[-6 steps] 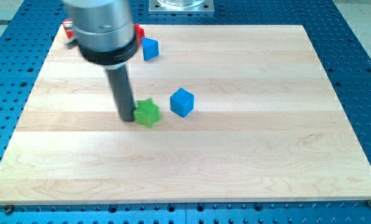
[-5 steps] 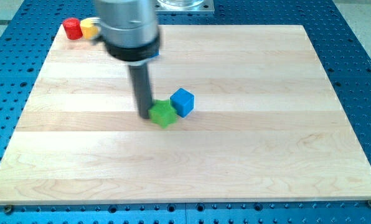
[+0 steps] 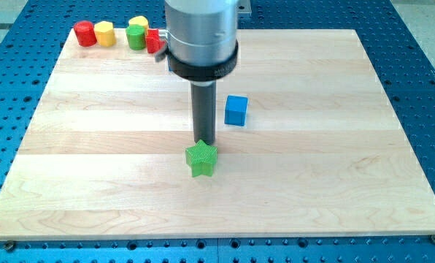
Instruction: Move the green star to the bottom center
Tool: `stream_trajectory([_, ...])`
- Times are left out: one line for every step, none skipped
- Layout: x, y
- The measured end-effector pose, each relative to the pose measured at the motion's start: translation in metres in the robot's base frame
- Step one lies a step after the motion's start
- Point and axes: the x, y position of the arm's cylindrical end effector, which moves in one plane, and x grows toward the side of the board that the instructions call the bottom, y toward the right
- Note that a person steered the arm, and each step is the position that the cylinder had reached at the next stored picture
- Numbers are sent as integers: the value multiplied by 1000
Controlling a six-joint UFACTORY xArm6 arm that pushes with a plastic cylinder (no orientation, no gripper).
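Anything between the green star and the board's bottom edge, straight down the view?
Nothing: in the camera view, only bare wood lies between the green star block and the wooden board's bottom edge. My tip sits just behind the star.

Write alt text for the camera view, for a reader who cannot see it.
My tip rests just behind the green star near the middle of a wooden board, with a blue cube to the upper right. At the board's top left sit a red cylinder, a yellow block, a green block and a partly hidden red block.
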Motion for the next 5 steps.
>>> stream_trajectory([6,-46])
stream_trajectory([33,-18])
stream_trajectory([35,39])
stream_trajectory([28,18])
stream_trajectory([26,12])
